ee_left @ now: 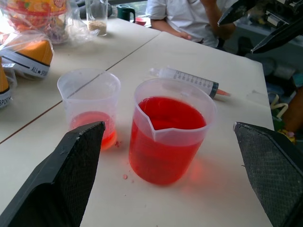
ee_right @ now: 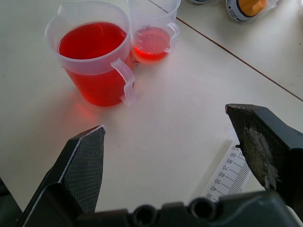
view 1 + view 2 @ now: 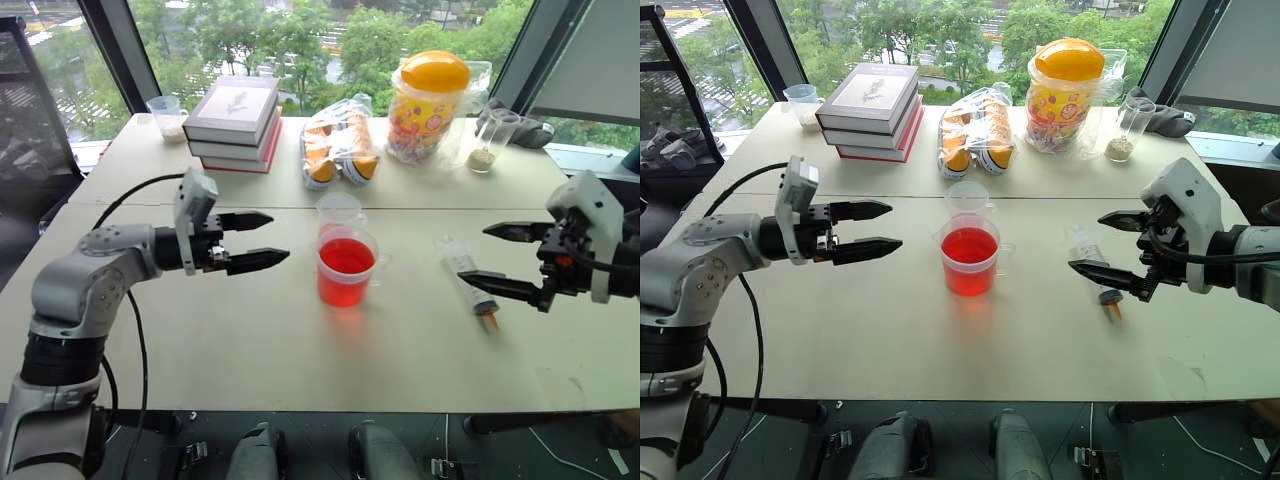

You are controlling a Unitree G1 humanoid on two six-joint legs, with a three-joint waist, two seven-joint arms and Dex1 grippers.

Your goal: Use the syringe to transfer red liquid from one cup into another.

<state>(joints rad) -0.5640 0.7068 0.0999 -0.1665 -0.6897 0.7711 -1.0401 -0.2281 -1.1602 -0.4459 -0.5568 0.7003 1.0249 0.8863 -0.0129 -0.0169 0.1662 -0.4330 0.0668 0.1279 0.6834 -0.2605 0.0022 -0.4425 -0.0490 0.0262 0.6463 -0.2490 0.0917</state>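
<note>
Both my claws hang spread and empty above the table (image 3: 250, 350).

The syringe (image 3: 468, 280) lies flat under my right gripper (image 3: 503, 258), apparently untouched. My left gripper (image 3: 258, 241) faces the handled cup (image 3: 347, 266), nearly full of red liquid (image 3: 346, 257); the small cup (image 1: 89, 105) just behind holds a little.

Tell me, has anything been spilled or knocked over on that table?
Nothing is knocked over; both cups stand upright. A few small red specks lie on the table in front of the handled cup, like droplets. The syringe lies on its side, which looks deliberate.
</note>
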